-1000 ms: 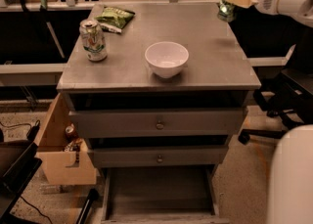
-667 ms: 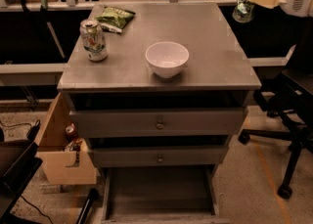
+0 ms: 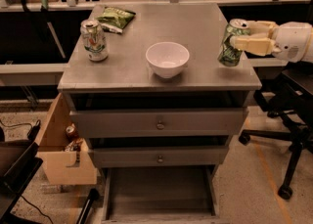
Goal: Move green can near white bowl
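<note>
The green can [image 3: 230, 45] is all green with pale markings and a silver top. My gripper [image 3: 247, 42] is shut on it from the right and holds it upright at the right edge of the grey table [image 3: 122, 66]. I cannot tell whether its base touches the table. The white bowl [image 3: 167, 59] sits at the table's front middle, about a bowl's width to the left of the can.
A white-and-silver can [image 3: 94, 40] stands at the table's left. A flat green snack bag [image 3: 116, 19] lies at the back left. Drawers [image 3: 159, 125] sit below the top, the lowest pulled open. An office chair [image 3: 293, 135] stands at the right, a cardboard box [image 3: 63, 149] at the left.
My gripper has brought the green can down and to the left, from above the table's back right corner to its right edge, closer to the bowl.
</note>
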Robot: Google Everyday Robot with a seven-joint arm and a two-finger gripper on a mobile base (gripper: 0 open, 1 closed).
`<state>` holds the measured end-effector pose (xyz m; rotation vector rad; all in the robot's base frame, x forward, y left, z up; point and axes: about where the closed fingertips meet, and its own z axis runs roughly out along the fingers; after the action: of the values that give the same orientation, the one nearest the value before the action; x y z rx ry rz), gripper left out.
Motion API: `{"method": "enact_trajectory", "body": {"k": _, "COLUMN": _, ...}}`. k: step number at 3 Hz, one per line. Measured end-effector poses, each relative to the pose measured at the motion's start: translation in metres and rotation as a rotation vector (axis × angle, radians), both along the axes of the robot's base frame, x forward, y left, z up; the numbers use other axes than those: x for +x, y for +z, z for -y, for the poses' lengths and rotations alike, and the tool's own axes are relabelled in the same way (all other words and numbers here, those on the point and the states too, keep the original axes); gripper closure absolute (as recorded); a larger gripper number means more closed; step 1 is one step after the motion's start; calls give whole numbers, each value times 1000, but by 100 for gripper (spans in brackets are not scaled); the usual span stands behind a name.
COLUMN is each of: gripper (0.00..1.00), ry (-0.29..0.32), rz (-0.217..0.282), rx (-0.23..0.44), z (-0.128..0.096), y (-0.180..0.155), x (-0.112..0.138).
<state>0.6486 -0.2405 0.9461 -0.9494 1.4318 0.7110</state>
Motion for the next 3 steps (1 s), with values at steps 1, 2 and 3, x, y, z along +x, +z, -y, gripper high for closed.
{"method": "enact_trajectory", "body": {"k": 1, "gripper": 100, "ry": 113, "rz": -11, "rx": 9, "z": -24, "y": -29, "x": -13}}
{"method": "enact_trajectory", "body": {"k": 2, "gripper": 84, "ry": 125, "rz": -12, "rx": 9, "z": -27, "y": -31, "x": -14}}
{"method": "enact_trajectory", "body": {"k": 3, "gripper": 60, "ry": 131, "rz": -12, "rx": 9, "z": -31, "y": -31, "x": -13}}
